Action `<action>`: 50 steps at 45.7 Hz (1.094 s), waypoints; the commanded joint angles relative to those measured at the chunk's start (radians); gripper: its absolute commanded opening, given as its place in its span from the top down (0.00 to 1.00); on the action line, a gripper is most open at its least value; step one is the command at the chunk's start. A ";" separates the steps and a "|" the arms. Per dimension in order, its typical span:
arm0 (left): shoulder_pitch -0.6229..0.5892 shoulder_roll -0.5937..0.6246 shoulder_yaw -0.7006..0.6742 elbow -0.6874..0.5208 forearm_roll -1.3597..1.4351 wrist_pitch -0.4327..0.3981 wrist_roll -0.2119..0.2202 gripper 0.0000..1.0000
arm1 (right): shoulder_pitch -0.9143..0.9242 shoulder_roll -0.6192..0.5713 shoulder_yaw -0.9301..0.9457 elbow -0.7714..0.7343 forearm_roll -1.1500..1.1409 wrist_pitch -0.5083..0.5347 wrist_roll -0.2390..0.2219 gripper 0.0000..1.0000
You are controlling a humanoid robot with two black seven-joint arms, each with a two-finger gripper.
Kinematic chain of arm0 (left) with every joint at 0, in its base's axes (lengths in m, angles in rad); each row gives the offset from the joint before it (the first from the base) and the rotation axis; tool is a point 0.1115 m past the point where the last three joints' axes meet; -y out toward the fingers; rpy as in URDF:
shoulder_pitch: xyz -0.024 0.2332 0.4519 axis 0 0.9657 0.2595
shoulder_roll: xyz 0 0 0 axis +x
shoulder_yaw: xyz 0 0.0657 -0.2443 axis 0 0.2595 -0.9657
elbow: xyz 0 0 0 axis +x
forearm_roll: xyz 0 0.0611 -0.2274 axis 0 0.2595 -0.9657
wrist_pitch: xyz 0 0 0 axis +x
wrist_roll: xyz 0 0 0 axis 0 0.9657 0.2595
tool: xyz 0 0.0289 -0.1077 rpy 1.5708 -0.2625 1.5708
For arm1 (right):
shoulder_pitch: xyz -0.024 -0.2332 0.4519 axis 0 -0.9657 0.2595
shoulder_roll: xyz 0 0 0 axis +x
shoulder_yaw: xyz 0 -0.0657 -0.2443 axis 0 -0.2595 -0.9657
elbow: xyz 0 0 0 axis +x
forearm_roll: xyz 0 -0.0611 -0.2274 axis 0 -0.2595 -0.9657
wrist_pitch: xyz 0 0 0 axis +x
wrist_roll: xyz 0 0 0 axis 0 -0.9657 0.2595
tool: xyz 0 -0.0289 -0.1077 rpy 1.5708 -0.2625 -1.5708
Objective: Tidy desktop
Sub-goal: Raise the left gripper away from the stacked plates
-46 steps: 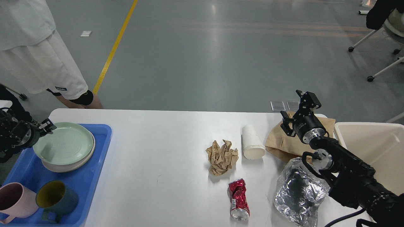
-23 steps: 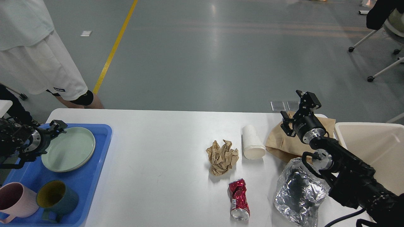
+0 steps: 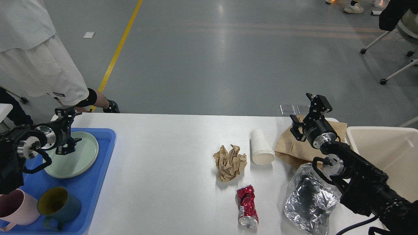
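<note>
- desktop (image 3: 163, 169): white, rounded corners, fills the lower half of the frame.
- blue tray (image 3: 98, 182): lower left, on the desktop's left end.
- crumpled brown paper (image 3: 229, 162): centre right.
- white paper cup (image 3: 260, 147): lying on its side, just right of the paper.
- brown paper bag (image 3: 294, 148): flat, right of the cup.
- crushed red can (image 3: 247, 205): lower centre right.
- silver foil bag (image 3: 308, 199): lower right.

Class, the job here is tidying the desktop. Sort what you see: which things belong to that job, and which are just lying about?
Belong to the job:
desktop
crumpled brown paper
white paper cup
crushed red can
foil bag
brown paper bag
beige bin

Just lying about:
person's legs
office chairs
</note>
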 commanded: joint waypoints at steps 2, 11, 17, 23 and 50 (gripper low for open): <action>0.043 -0.020 -0.286 -0.001 -0.001 0.000 -0.034 0.04 | -0.002 0.000 0.000 0.000 -0.001 0.000 0.000 0.00; 0.043 -0.054 -0.557 -0.001 -0.002 0.001 -0.034 0.04 | 0.000 0.000 0.000 0.000 -0.001 0.000 0.000 0.00; 0.043 -0.071 -0.746 -0.002 -0.005 0.001 -0.034 0.04 | 0.000 0.000 0.000 0.000 0.001 0.000 0.000 0.00; 0.043 -0.071 -0.863 -0.002 -0.031 0.004 -0.034 0.04 | 0.000 0.000 0.000 0.000 -0.001 0.000 0.000 0.00; 0.048 -0.058 -0.878 -0.002 -0.047 0.006 -0.071 0.04 | -0.002 0.000 0.000 0.000 0.001 0.000 0.000 0.00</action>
